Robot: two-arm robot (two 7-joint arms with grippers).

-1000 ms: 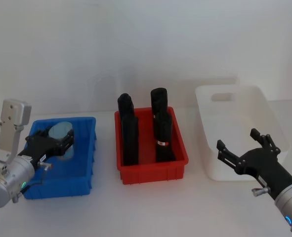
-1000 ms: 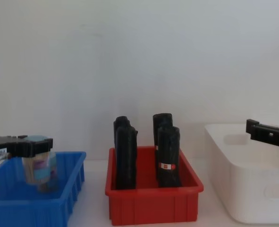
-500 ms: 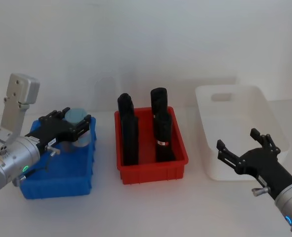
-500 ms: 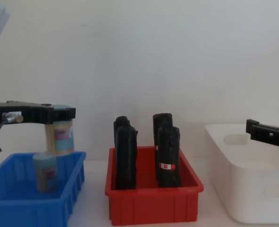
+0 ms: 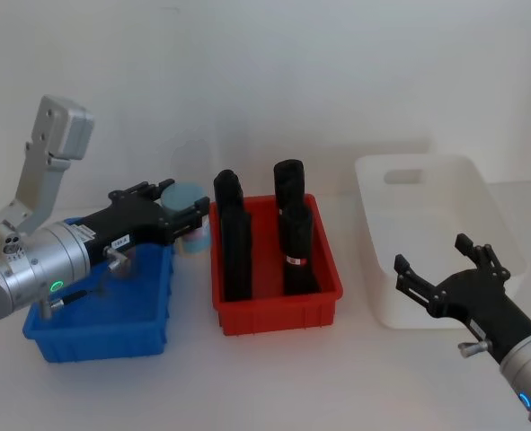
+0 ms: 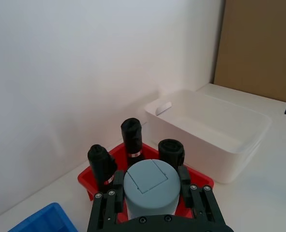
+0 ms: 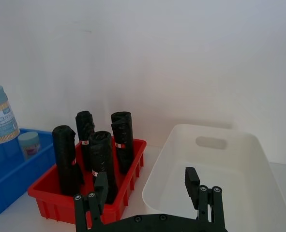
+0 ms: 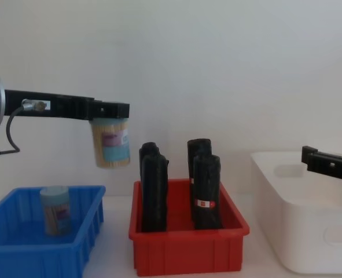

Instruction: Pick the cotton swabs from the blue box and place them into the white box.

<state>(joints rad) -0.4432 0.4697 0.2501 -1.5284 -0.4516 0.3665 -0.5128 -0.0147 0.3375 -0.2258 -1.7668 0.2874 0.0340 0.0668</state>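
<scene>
Now, jar (image 8: 110, 143): lifted from blue box (image 8: 37, 255), swung toward 3 o'clock.
Left gripper (image 8: 109, 110): clenched on jar.
Right gripper (image 5: 434, 255): spread, idle at 4 o'clock.
White box (image 5: 481, 193): not yet reached; second jar (image 8: 55, 209) left behind.

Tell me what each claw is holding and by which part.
The left claw holds one cotton swabs jar by its lidded top, with the body hanging free below. The right claw is open and holds nothing.
</scene>
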